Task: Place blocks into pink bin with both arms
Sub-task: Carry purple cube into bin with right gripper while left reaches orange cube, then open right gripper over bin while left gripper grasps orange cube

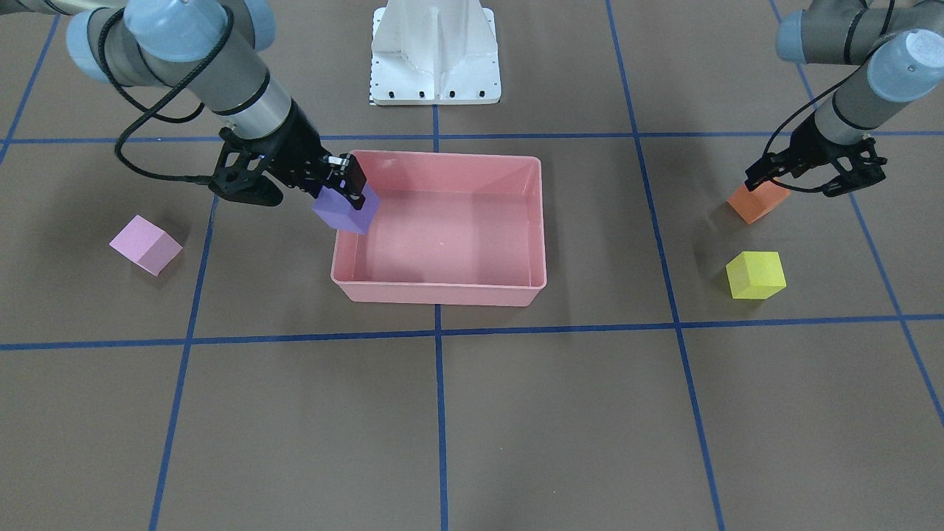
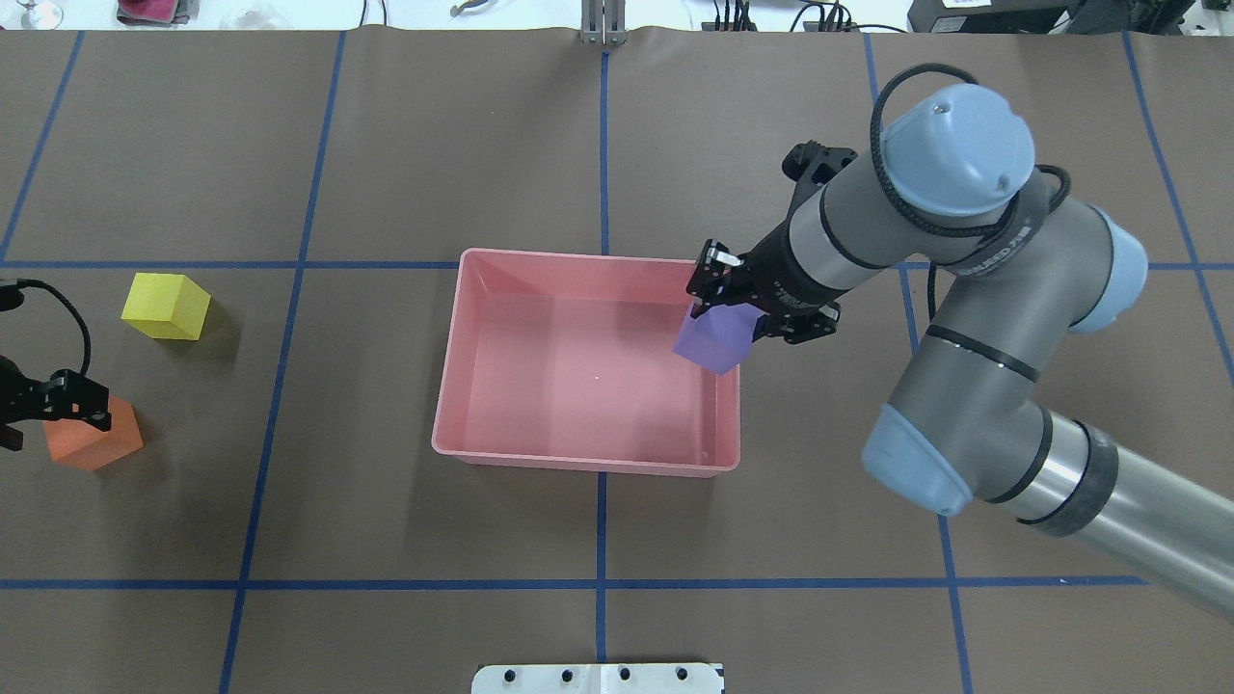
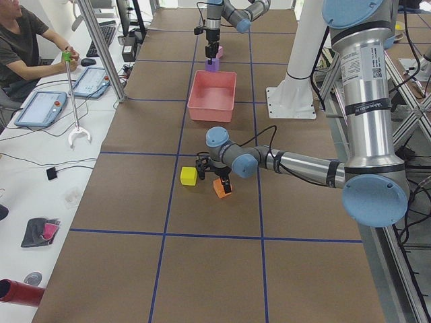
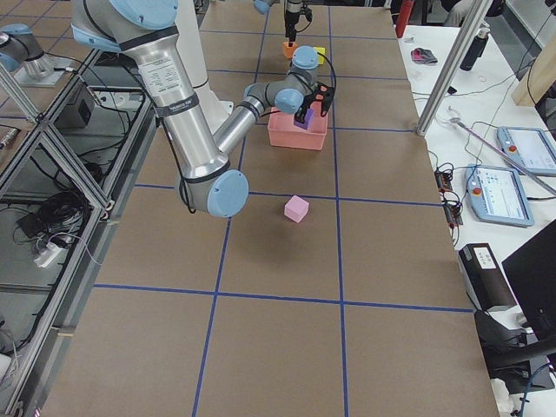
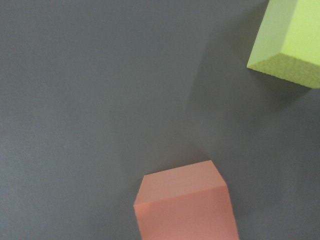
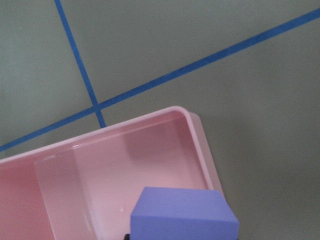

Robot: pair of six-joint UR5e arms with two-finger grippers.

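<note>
My right gripper is shut on the purple block and holds it tilted over the pink bin's short end on my right side, seen overhead and from the right wrist. The bin holds no blocks. My left gripper is down at the orange block, which also shows in the left wrist view. Its jaws are open and do not press the block. The yellow block lies beside the orange one. The light pink block lies on the table beyond my right arm.
The white robot base stands behind the bin. Blue tape lines cross the brown table. An operator sits at a side desk with tablets and cables.
</note>
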